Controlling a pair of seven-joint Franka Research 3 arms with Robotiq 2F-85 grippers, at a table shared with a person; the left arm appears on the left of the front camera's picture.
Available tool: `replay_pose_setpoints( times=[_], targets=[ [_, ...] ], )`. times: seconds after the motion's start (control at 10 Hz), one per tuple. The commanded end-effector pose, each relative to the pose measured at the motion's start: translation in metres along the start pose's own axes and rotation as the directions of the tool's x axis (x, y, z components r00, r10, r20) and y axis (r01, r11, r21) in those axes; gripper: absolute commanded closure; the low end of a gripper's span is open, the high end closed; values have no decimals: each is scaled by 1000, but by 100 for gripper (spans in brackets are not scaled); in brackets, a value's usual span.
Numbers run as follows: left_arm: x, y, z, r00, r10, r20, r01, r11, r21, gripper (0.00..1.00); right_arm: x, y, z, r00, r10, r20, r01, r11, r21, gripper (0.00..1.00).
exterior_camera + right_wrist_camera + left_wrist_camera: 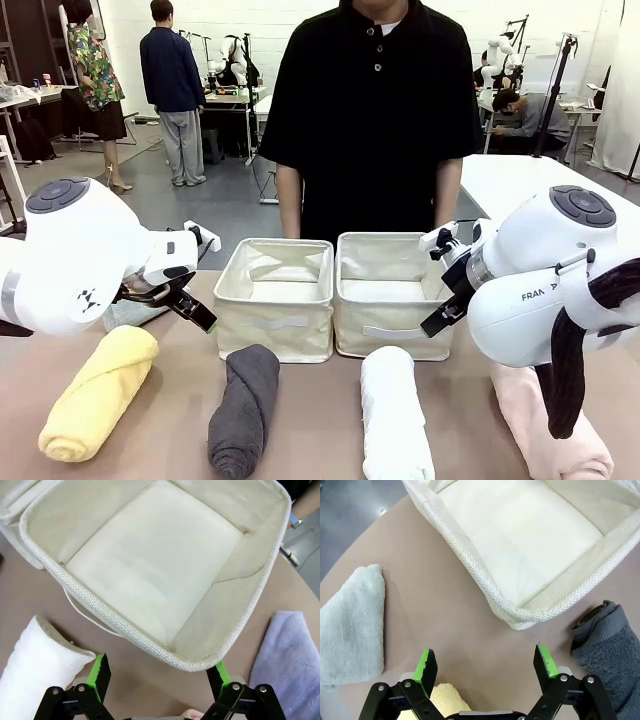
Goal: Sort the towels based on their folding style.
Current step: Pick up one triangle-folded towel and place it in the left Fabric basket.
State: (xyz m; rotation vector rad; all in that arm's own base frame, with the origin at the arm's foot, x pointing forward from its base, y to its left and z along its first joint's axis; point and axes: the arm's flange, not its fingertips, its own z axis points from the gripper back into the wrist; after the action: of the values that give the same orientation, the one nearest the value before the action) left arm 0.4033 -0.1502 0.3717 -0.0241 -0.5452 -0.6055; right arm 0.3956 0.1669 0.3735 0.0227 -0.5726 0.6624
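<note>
Yellow towel (100, 392): rolled, at the near left of the counter (320, 420), just below the left gripper (485, 662); its end shows by the gripper's base in the left wrist view
Dark grey towel (243, 408): rolled, in front of the left bin (275, 325); its far end lies near the left gripper's finger on the bin's side
White towel (393, 415): rolled, in front of the right bin (390, 320); its far end lies just beside one finger of the right gripper (157, 672)
Pink towel (545, 425): rolled, at the near right, partly hidden under the right arm (540, 290)
Mint-green towel (352, 625): folded to a point, flat on the counter, off the left gripper's other side and apart from it
Light blue towel (287, 660): folded, beside the right bin, off the right gripper's outer side
Left gripper: fingers wide apart, nothing between them, over bare counter near the left bin's corner
Right gripper: fingers wide apart, nothing between them, at the right bin's near rim
Count: six towels, four rolled and two folded; two bins; two grippers; one person at the counter
Counter: brown, carrying the four rolls in a near row
Person (375, 110): in a black shirt, at the far side behind the bins
Bins: cream fabric, side by side at the middle, between the rolls and the person; each near wall stands just ahead of a gripper
</note>
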Motion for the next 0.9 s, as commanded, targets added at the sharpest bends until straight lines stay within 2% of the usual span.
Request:
replay_pose_setpoints(
  times=[0.0, 0.1, 0.3, 0.5, 0.6, 0.7, 0.8],
  targets=[
    [0, 0, 0, 1000, 0, 0, 0, 1000, 0, 0, 0, 0, 0, 1000, 0, 0, 0, 1000, 0, 0],
    [12, 10, 51, 998, -11, 62, 10, 1000, 12, 0, 6, 1, 53, 999, 8, 40, -5, 998, -67, 0],
    [46, 2, 146, 991, -128, 32, 128, 992, -3, 0, 34, -1, 158, 998, 6, 60, 2, 991, -131, 0],
    [85, 4, 221, 986, -160, 37, 159, 986, 42, 0, 65, 7, 232, 996, -7, 84, 23, 981, -192, 0],
    [96, 2, 254, 984, -166, 59, 161, 984, 76, 0, 73, 20, 261, 996, 11, 90, 8, 977, -211, 0],
    [97, -1, 269, 985, -158, 75, 149, 982, 112, 0, 73, 27, 270, 997, 31, 73, -11, 966, -257, 0],
    [76, -3, 248, 988, -139, 71, 136, 990, 43, 0, 55, 10, 259, 992, 11, 125, 11, 984, -178, 0]
  ],
)
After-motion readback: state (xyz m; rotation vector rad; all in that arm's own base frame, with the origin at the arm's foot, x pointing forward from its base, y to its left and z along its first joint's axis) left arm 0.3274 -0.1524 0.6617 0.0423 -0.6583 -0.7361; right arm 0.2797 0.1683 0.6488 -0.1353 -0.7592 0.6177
